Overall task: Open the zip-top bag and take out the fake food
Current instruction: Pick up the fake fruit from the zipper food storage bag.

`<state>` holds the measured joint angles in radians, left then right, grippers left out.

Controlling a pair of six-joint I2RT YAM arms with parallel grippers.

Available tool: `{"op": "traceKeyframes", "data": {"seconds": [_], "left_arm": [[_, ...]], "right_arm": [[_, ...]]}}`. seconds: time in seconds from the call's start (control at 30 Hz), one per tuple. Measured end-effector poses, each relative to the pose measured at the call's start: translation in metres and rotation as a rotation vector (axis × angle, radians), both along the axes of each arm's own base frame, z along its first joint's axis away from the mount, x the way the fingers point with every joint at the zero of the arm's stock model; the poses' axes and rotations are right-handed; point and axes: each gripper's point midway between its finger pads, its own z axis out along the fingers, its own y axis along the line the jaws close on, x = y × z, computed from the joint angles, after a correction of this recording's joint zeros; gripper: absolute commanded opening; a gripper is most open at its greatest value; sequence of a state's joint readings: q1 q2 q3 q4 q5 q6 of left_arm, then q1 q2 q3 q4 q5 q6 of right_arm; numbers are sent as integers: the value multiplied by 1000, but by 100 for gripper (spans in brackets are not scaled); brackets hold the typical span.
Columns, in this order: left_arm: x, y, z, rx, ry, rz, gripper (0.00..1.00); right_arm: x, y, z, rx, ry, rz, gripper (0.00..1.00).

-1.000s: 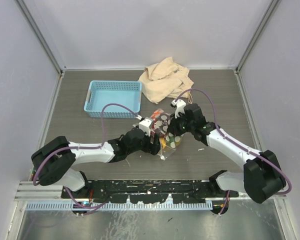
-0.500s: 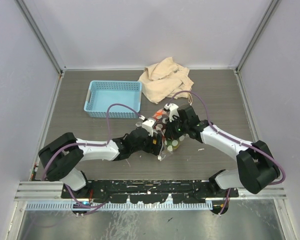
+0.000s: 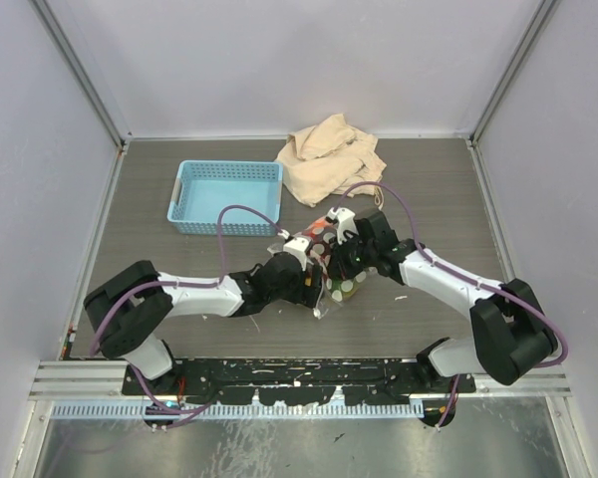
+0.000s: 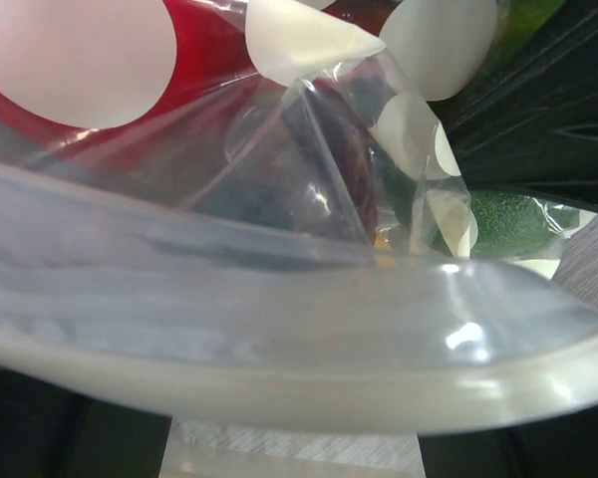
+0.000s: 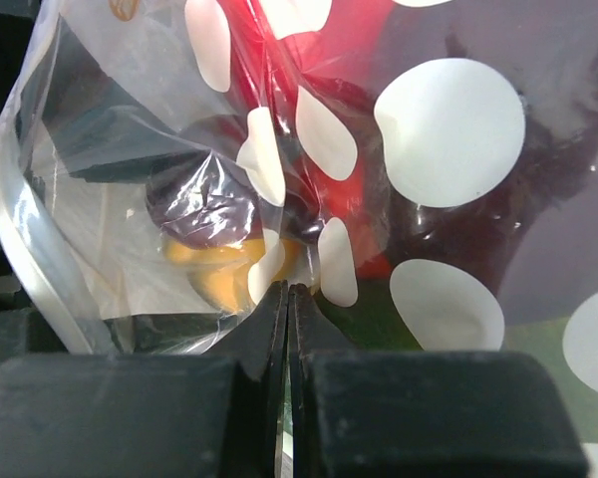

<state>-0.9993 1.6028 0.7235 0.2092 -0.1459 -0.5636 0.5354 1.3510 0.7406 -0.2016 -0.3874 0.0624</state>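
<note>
Crowding both wrist views, zip-top bag (image 5: 448, 129) blurs fake food (image 5: 211, 274) shapes

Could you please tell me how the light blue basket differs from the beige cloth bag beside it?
The basket is light blue, rigid and perforated; the cloth bag is beige and soft. The basket stands square, open side up; the cloth bag lies crumpled in a heap. Both rest on the table, toward its far side.
</note>
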Motion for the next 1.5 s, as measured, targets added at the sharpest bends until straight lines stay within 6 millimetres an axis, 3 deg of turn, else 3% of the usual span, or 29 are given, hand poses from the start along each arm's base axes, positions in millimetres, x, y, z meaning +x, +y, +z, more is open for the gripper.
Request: {"op": "traceKeyframes", "data": {"seconds": [0.07, 0.13, 0.47, 0.6, 0.77, 0.87, 1.03, 1.27, 1.5], "left_arm": [[1, 0, -1, 4, -1, 4, 75], [3, -1, -1, 7, -3, 10, 63], [6, 2, -2, 19, -14, 21, 32], [4, 5, 1, 26, -12, 24, 29], [-3, 11, 19, -9, -25, 15, 25], [-9, 12, 29, -41, -22, -2, 21], [-22, 15, 24, -61, 25, -26, 19], [-31, 14, 23, -90, 68, -36, 19], [-32, 12, 30, -143, 99, -22, 19]], "right_arm": [[0, 1, 0, 5, 1, 4, 5], [-1, 2, -1, 10, 3, 9, 5], [-8, 0, -10, 9, 23, 16, 5], [-10, -2, -11, 10, 21, 10, 6], [-12, -5, -2, 29, -13, -12, 8], [-10, -6, 9, 57, -56, -26, 15], [-12, -9, 28, 114, -125, -42, 26], [-18, -5, 50, 205, -203, -19, 33], [-39, 1, 70, 321, -256, 51, 41]]}}
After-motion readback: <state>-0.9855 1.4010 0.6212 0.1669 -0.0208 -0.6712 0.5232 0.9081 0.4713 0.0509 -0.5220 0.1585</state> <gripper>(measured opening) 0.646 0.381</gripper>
